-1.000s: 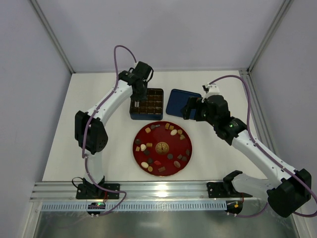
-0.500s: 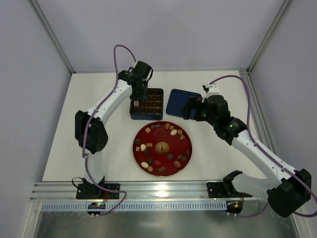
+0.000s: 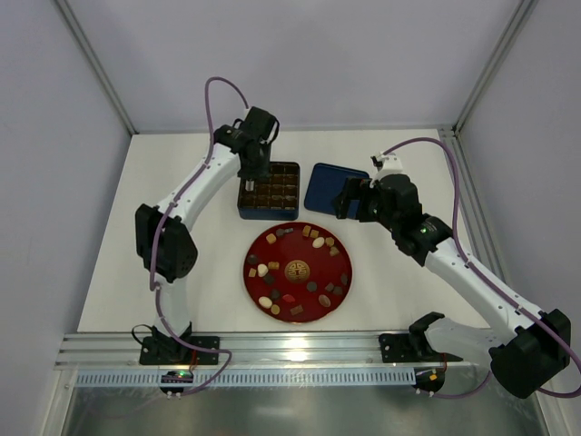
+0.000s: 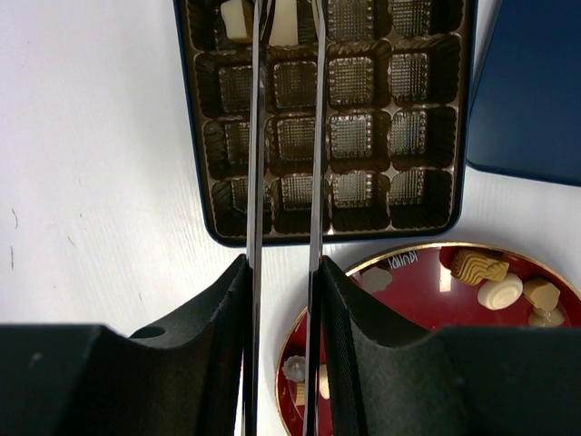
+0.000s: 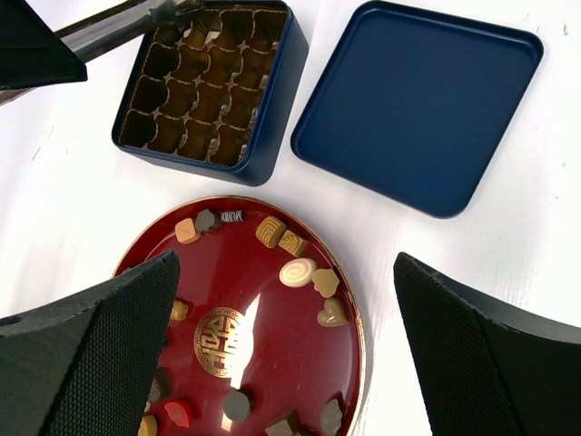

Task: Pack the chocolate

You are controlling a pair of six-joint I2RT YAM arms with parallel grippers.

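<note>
Left wrist: over the box point(image 4: 195, 136), the left gripper point(image 4: 286, 5) opens and rises from a cream chocolate point(image 4: 284, 24) it has let go. Near the box, the right gripper point(image 5: 284, 263) gapes wide.

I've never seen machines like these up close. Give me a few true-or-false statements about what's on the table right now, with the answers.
1. The lid is on the box. False: the blue lid lies flat beside the open box.
2. Most chocolates sit on the red plate. True.
3. The right claw grips a chocolate. False: it stands wide open with nothing between its fingers.
4. The left claw is over the box. True.
5. The box is full. False: only two cream pieces show in it, in one edge row; the rest of it in view is empty.
</note>
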